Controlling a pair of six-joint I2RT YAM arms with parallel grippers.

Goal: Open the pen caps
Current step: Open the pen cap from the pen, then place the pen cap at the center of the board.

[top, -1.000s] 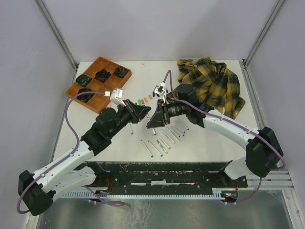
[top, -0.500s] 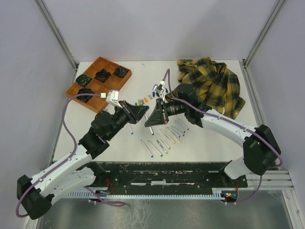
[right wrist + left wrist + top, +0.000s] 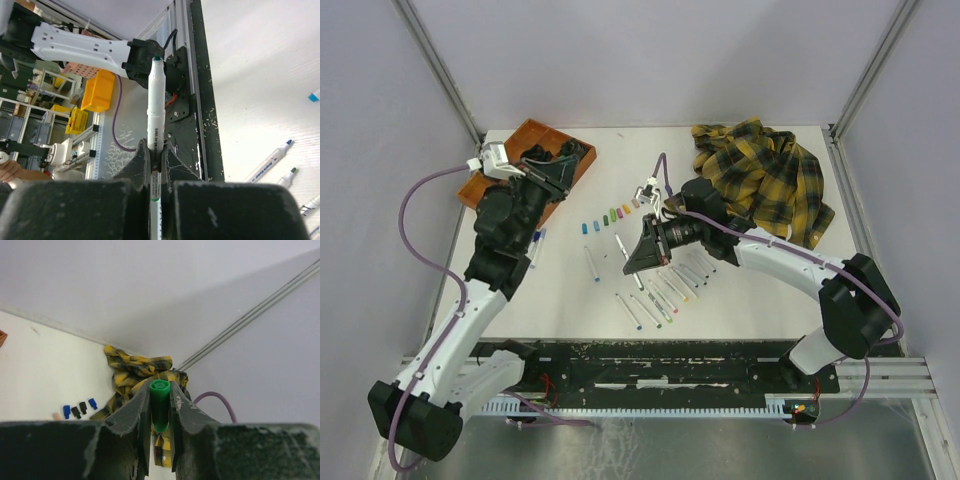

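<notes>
Dark print runs along the long white marker barrel (image 3: 156, 112) in the right wrist view, but it is too small to read. No other writing is legible. The right gripper (image 3: 155, 150) has its jaws closed tight on this barrel, which is held roughly level with its bare green tip at one end.

The left gripper (image 3: 160, 392) pinches one stubby green plastic pen cap (image 3: 160, 407) between narrow jaws, open end up. Only the left wrist view shows this cap. From above, the left arm hides it, raised over the orange-brown wooden compartment tray (image 3: 535, 135) at the far left. The left wrist view also catches two loose blue caps (image 3: 66, 411) and two loose black caps (image 3: 75, 412) on the table.

The overhead view shows a row of small coloured caps (image 3: 612, 213), about seven, lying on the white table (image 3: 760, 290) just beyond the right gripper. Roughly ten uncapped white markers (image 3: 665, 292) are scattered near it. One crumpled yellow-and-dark plaid cloth (image 3: 770, 175) lies at the far right.
</notes>
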